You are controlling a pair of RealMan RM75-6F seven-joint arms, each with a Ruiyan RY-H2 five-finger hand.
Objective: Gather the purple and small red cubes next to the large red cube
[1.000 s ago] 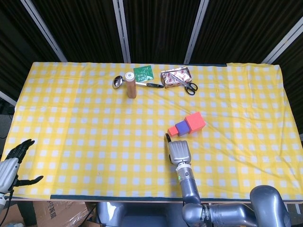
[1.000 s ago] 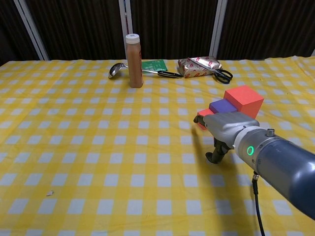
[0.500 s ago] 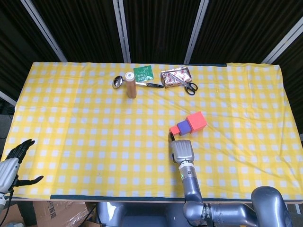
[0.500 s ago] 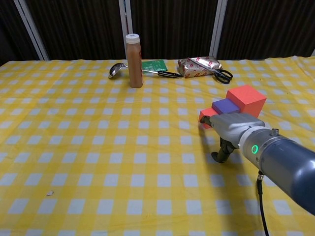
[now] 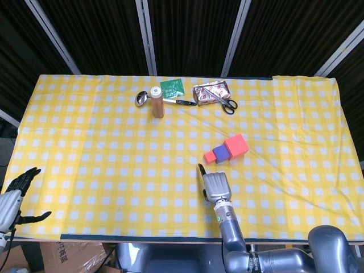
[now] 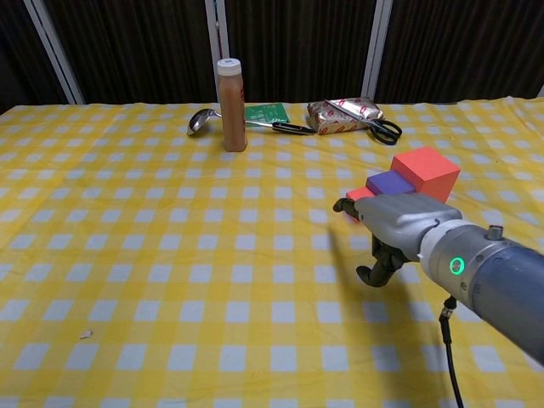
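Note:
The large red cube sits right of the table's centre. The purple cube touches its near-left side, and the small red cube follows in the same row. My right hand hovers just in front of the small red cube, a short gap from it. Its fingers curl down and under, its thumb sticks out, and it holds nothing. My left hand hangs at the table's front left corner with its fingers spread and nothing in them.
At the back stand a brown bottle, a ladle, a green packet, a foil pack and scissors. The yellow checked cloth is bare to the left and front.
My right hand has drawn back from the small red cube toward the front edge, leaving a gap. The three cubes stay together in their row. The left hand has not moved.

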